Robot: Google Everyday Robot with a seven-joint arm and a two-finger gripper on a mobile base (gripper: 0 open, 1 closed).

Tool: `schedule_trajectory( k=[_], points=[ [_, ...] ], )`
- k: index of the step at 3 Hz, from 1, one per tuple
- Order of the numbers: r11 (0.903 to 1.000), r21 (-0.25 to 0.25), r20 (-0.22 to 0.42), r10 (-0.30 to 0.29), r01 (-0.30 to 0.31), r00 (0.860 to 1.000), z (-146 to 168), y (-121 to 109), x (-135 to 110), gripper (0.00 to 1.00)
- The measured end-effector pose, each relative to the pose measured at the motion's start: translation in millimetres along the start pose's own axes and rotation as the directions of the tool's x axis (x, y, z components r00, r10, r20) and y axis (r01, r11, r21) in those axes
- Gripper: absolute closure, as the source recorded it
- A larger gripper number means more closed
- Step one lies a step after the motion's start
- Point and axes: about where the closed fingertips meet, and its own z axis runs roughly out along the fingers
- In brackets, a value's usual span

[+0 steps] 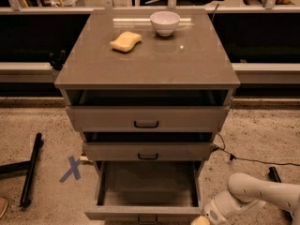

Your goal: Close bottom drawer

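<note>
Camera view: bottom drawer (147, 187) pulled wide open at foot of cabinet (145, 64), hand (200, 220) low by its right front corner, cannot tell how open, could glance off and jam it askew.

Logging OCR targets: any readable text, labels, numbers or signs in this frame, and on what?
"X": blue tape cross on the floor, left of the cabinet.
Nothing else: no writing on the bottom drawer, or the gripper at its right front corner.
</note>
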Motion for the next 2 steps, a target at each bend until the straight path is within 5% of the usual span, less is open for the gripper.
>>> schedule_trajectory(
  k=[2],
  points=[
    [0.9968, 0.032, -0.096, 0.076, -0.073, 0.992, 62, -43, 4, 0.00]
  ],
)
